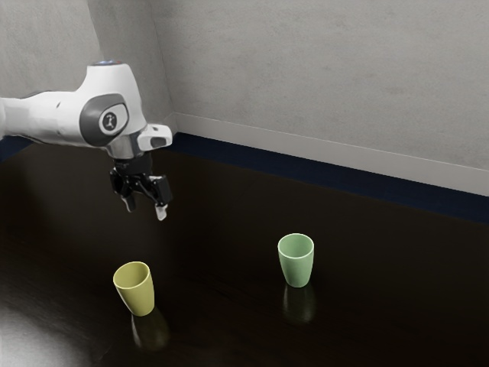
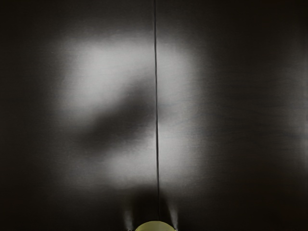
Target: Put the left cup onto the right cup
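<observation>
A yellow-green cup point(image 1: 135, 288) stands upright on the dark glossy table point(image 1: 367, 306), toward the exterior view's left. A pale green cup point(image 1: 296, 260) stands upright further to the exterior view's right. My gripper point(image 1: 145, 207) hangs well above the table, up and slightly behind the yellow-green cup, with its fingers apart and nothing between them. In the wrist view the rim of the yellow-green cup point(image 2: 155, 226) peeks in just below the hand, flanked by my two fingertips point(image 2: 128, 219).
The table reflects the light in a bright patch point(image 2: 115, 96) under the hand, crossed by a thin dark seam point(image 2: 156, 96). A grey wall with a white skirting point(image 1: 321, 145) runs behind the table's far edge.
</observation>
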`<move>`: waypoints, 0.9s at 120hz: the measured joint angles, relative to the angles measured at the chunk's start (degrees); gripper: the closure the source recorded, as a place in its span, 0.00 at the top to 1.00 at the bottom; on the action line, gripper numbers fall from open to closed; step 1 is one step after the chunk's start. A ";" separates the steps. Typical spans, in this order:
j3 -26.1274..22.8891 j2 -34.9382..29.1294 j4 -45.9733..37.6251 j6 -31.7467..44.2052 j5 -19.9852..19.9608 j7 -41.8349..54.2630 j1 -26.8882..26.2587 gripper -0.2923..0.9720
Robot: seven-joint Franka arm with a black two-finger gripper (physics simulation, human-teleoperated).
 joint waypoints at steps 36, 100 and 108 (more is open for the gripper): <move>-3.06 -5.68 -11.68 6.75 0.49 -3.15 0.86 0.76; -4.71 -11.07 -20.41 12.28 3.22 -14.27 0.49 0.75; -5.06 -11.02 -20.77 12.42 3.51 -15.46 0.53 0.75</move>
